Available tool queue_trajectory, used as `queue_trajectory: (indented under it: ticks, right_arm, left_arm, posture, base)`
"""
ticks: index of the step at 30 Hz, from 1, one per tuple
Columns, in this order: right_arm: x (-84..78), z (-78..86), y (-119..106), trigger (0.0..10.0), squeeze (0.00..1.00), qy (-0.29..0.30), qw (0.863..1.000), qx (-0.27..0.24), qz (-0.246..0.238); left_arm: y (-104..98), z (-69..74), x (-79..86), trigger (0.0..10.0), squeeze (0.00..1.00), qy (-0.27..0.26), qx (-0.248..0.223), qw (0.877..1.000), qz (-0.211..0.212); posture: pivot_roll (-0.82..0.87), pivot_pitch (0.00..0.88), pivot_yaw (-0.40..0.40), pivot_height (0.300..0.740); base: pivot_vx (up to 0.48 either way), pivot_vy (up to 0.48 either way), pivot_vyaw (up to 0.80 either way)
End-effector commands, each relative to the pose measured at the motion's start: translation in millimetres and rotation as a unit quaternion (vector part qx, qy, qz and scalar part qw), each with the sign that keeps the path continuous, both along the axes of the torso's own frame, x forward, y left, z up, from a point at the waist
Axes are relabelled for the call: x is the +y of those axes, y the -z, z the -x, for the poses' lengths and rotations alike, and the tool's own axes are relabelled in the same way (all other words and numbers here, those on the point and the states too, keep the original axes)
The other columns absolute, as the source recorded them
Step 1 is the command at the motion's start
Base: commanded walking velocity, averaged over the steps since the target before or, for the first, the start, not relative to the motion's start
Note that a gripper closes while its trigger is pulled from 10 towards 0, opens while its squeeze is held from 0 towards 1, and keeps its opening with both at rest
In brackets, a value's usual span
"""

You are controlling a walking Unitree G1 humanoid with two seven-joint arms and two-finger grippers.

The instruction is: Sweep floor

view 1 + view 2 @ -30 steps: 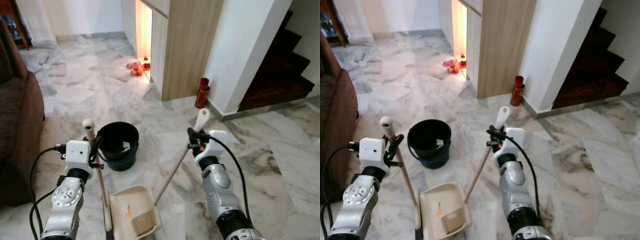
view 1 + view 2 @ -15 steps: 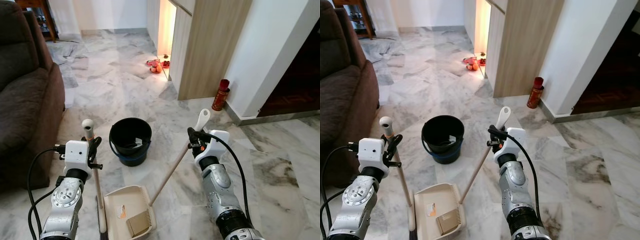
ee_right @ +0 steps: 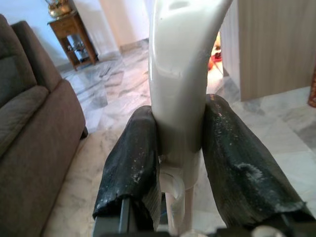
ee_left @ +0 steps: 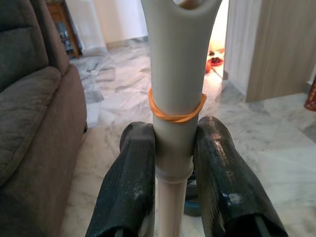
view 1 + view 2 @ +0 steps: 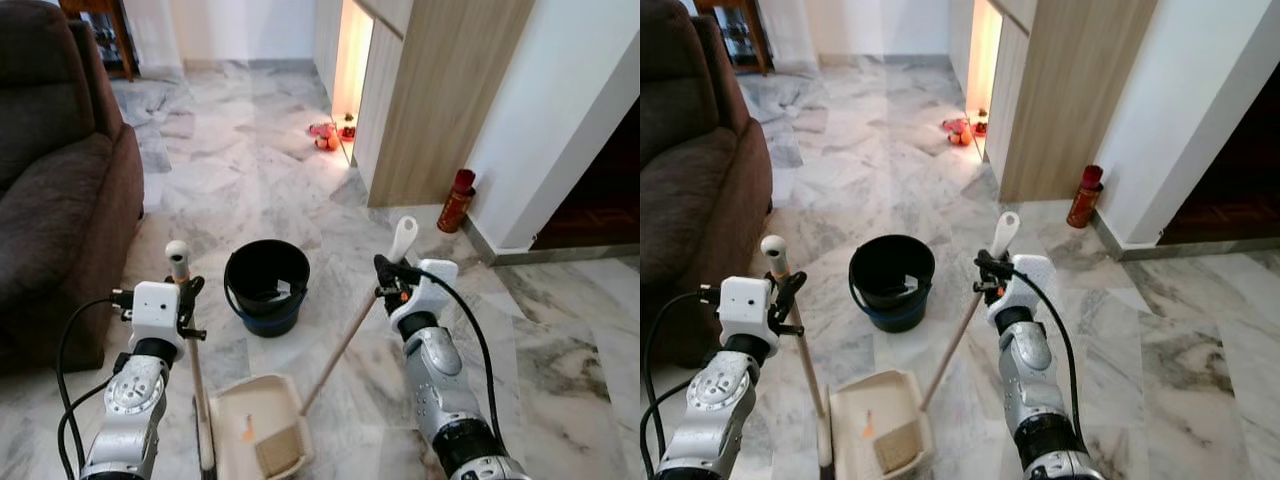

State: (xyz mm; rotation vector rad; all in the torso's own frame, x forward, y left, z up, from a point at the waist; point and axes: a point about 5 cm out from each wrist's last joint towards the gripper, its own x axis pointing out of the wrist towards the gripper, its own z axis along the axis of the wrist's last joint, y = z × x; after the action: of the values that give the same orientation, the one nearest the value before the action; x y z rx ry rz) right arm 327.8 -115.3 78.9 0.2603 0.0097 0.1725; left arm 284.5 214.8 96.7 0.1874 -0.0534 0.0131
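Fingers of my left gripper [image 4: 174,148] clamp smooth broom handle [image 4: 177,98]; right gripper [image 3: 180,143] clamps glossy dustpan handle [image 3: 180,74] above veined marble floor [image 5: 560,340].

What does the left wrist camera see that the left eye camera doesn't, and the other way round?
Left wrist view: up close, an orange rubber band wound round the pale handle, with the left gripper shut on it, a black finger on each side.
Left eye view: the black bucket, the dustpan with scraps in it, the red can by the wall, and the right gripper shut on a second handle.
Both: the pale handle itself, the brown sofa, the marble floor and the wooden cabinet.
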Motion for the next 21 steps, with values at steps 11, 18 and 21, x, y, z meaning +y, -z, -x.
queue_trajectory:
  ticks: [11, 18, 21]
  right_arm:
    - [1.1, -6.0, -16.0, 10.0, 0.00, -0.004, 0.999, -0.036, 0.003]
    - [1.0, -6.6, -15.3, 10.0, 0.00, -0.004, 1.000, -0.031, 0.003]
    - [1.4, -6.7, -15.7, 10.0, 0.00, -0.004, 1.000, -0.031, 0.002]
  left_arm:
    - [-6.1, -3.9, -3.8, 10.0, 0.00, 0.006, -0.012, 1.000, -0.008]
    - [-5.5, -3.3, -3.6, 10.0, 0.00, 0.003, -0.012, 1.000, -0.007]
    - [-5.7, -3.3, -3.7, 10.0, 0.00, 0.003, -0.013, 1.000, -0.007]
  posture:
    - [0.18, 0.000, -0.048, 0.740]
    - [0.18, 0.000, -0.050, 0.740]
    - [0.18, 0.000, -0.050, 0.740]
  base:
    - [0.265, 0.000, 0.37]
    - [0.265, 0.000, 0.08]
    - [0.259, 0.000, 0.00]
